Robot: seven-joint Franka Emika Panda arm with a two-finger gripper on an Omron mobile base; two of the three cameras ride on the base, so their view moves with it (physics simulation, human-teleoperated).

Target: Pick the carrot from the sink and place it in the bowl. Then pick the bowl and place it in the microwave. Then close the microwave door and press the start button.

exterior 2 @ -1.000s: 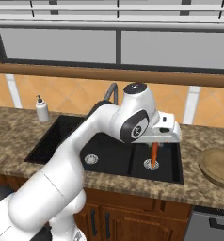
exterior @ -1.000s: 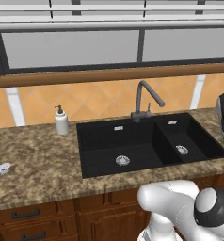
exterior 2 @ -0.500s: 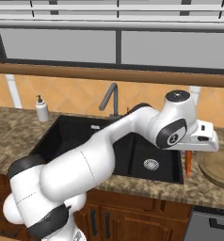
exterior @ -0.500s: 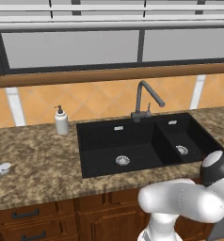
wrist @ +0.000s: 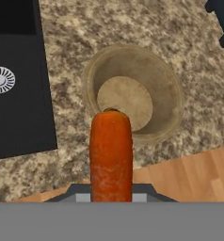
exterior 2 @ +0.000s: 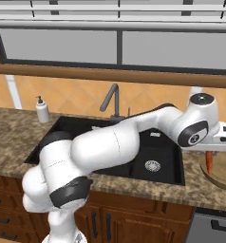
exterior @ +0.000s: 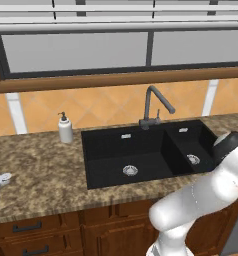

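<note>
No text, label, brand, number or sign can be read anywhere in these views. The small white pump soap bottle [exterior: 65,130] on the speckled brown granite counter [exterior: 36,170] bears a plain surface, with no lettering that can be made out. The black rectangular double-basin sink [exterior: 141,155] likewise carries no legible marking.

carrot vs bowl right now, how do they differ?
The carrot is thin, long and bright orange; the bowl is wide, round and tan-brown. The carrot is held in the gripper, hanging upright in the air; the bowl rests on the counter right of the sink. The bowl is empty.
</note>
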